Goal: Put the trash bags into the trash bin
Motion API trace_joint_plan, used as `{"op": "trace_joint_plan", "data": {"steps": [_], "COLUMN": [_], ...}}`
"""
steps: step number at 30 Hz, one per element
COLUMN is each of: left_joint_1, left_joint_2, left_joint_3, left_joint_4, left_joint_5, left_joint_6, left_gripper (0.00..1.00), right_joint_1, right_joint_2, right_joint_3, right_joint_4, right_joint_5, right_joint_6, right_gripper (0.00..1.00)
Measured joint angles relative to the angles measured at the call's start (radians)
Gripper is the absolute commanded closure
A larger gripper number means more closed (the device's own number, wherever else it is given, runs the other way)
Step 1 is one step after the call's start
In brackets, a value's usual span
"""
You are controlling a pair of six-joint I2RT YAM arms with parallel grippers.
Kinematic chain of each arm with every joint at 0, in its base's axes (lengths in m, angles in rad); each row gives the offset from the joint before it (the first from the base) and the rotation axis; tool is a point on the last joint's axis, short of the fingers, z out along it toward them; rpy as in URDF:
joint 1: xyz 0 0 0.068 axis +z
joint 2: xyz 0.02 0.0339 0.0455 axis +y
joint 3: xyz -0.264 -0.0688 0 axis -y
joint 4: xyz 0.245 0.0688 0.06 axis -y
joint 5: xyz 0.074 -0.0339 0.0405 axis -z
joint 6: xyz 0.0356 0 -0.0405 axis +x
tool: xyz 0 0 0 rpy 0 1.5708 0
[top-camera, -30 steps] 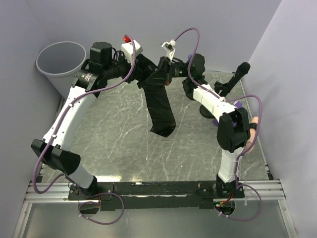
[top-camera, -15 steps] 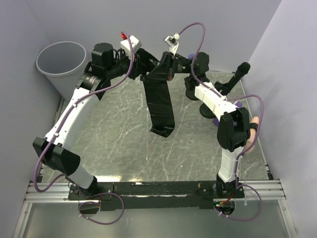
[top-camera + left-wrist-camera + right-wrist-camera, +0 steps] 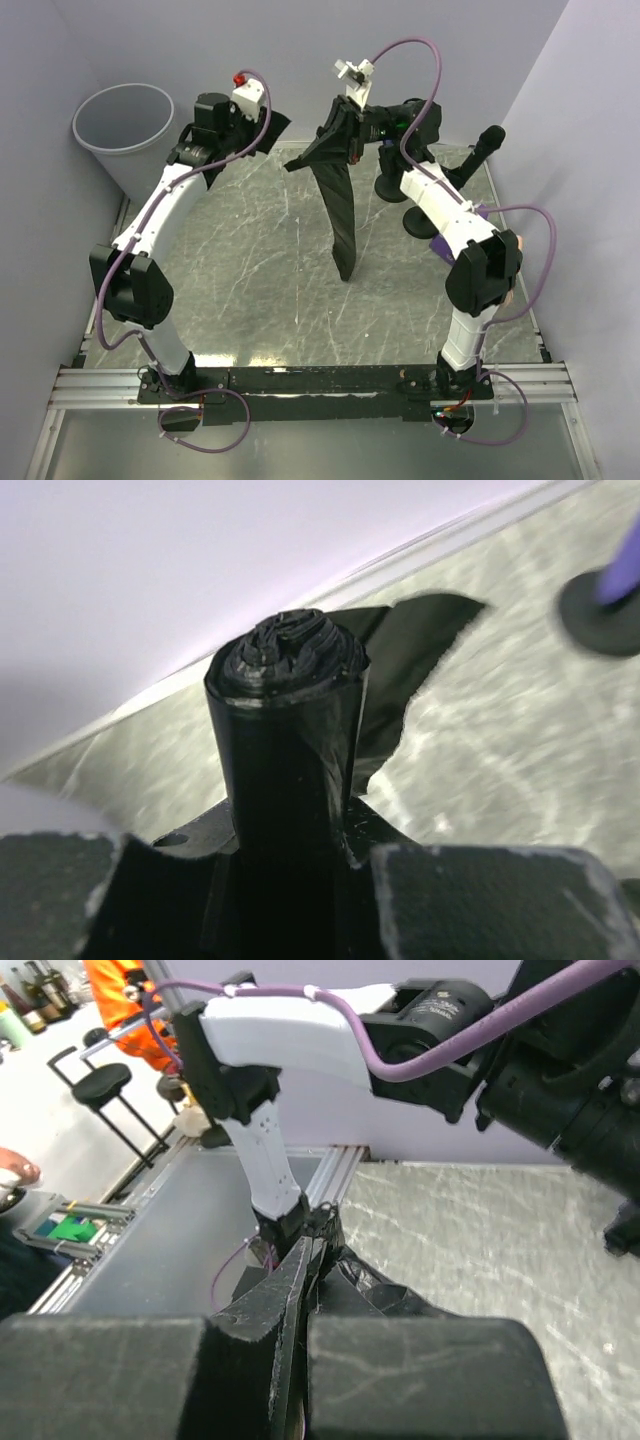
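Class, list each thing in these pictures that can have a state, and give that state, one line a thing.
trash bin: upright, open-topped, nothing seen inside.
left gripper: shut on the roll of trash bags.
right gripper: shut on the loose trash bag.
roll of trash bags: wound tight, one flap loose.
loose trash bag: unrolled, hanging down, apart from the roll.

You have the trash bin (image 3: 118, 165) in the upper left of the frame: round, light grey, upright, mouth open. The roll of trash bags (image 3: 285, 730), black and tightly wound, stands clamped in the left gripper (image 3: 260, 128), with a ragged flap beside it. The loose trash bag (image 3: 342, 205) hangs long and narrow from the right gripper (image 3: 345, 135) at upper centre.
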State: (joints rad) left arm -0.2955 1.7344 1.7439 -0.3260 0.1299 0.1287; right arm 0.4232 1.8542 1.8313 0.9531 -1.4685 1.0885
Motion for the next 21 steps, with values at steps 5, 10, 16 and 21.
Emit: {"op": "trace_joint_plan", "data": {"steps": [5,10,16,21], "left_joint_1": [0.019,0.102,0.282,0.422], "left_joint_2": [-0.051,-0.137,-0.187,-0.197], "left_joint_3": [-0.177,-0.457,-0.678,-0.762], "left_joint_4": [-0.013,-0.092,-0.161,-0.138], "left_joint_5": [-0.137,-0.318,-0.531,-0.597], "left_joint_6": [0.090,0.154,0.154,0.123], "left_gripper": [0.99,0.99,0.99,0.83], "right_joint_1": [-0.016,-0.038,-0.035,-0.012], "right_joint_2": [-0.070,-0.081,-0.081,-0.117], "right_joint_3": [-0.120,-0.150,0.007,0.101], "right_joint_4": [-0.209,-0.427,-0.845,-1.007], "right_joint_5": [0.040,0.127,0.311,0.496], "right_joint_6": [-0.230,-0.414,-0.706,-0.917], "right_gripper": [1.00,1.00,1.00,1.00]}}
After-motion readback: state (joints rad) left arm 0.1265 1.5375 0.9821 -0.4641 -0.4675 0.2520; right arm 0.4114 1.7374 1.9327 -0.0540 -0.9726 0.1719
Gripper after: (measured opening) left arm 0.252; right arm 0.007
